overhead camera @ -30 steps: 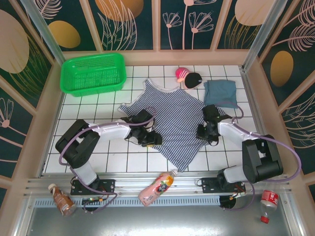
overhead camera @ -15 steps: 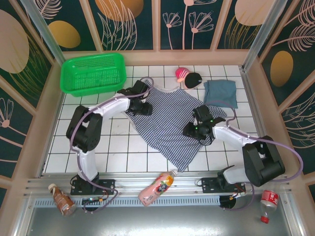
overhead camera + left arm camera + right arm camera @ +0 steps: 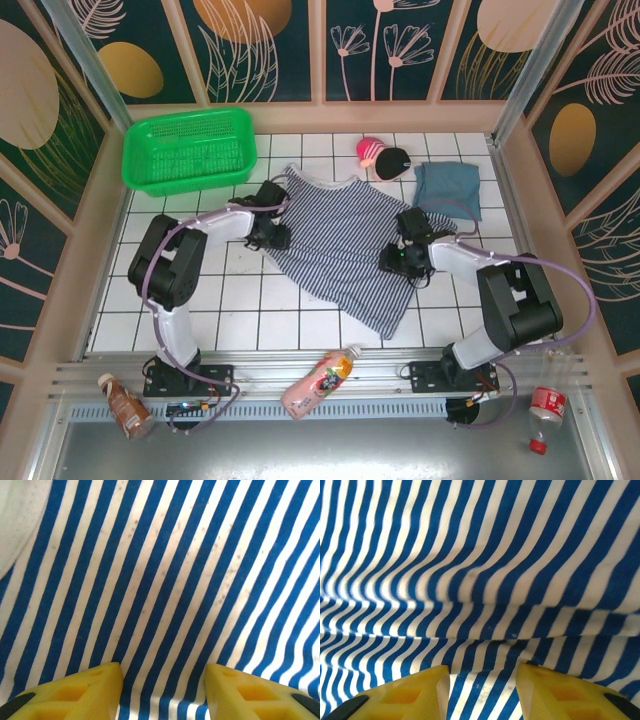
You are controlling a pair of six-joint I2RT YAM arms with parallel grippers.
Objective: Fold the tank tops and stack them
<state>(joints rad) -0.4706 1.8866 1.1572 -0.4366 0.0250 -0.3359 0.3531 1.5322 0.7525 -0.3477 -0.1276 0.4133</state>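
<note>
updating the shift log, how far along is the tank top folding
Done: the blue-grey top lies as a compact folded square at the far right of the table. In hand: the striped top is spread out mid-table, with the left gripper and right gripper open over its cloth at opposite sides. Left: folding the striped top and stacking the two.
</note>
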